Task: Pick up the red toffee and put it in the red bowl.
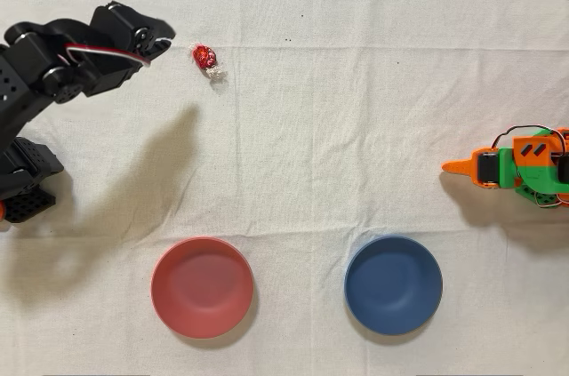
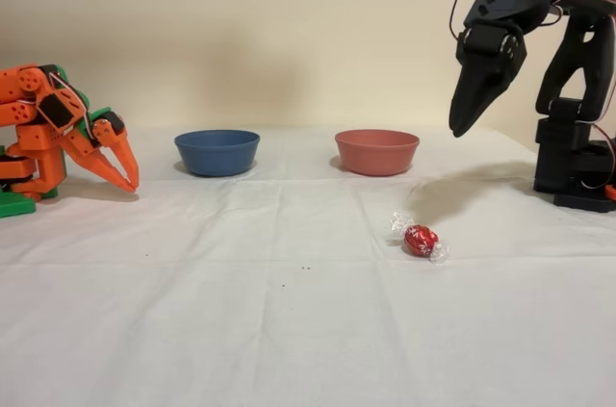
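Note:
The red toffee (image 1: 204, 59) lies on the white cloth with its clear twisted end toward the lower right in the overhead view. In the fixed view the red toffee (image 2: 420, 240) rests in front of the bowls. My black gripper (image 1: 165, 36) hangs in the air just left of the candy in the overhead view. Seen from the side, the gripper (image 2: 461, 128) points down, well above and to the right of the toffee, with its jaws together and nothing held. The red bowl (image 1: 202, 287) (image 2: 376, 151) stands empty.
A blue bowl (image 1: 393, 284) (image 2: 217, 151) of the same size stands beside the red one, also empty. The idle orange arm (image 1: 511, 167) (image 2: 67, 138) sits at the cloth's opposite side. My arm's base (image 2: 577, 166) stands at the right in the fixed view.

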`<control>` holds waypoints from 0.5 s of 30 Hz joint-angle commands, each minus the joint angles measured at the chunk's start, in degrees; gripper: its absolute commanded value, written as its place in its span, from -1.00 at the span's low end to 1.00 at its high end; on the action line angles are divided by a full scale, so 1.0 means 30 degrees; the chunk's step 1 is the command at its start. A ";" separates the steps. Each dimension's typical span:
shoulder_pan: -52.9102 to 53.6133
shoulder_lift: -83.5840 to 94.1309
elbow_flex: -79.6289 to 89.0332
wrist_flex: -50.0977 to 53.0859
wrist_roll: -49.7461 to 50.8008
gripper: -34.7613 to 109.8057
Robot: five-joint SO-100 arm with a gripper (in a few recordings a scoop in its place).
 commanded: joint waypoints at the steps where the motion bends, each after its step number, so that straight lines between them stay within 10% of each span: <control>1: -0.0293 -0.0205 -0.0498 -0.0820 -0.0059 -0.33; 15: -0.0352 -0.1699 0.1670 -0.2637 -0.1084 -0.18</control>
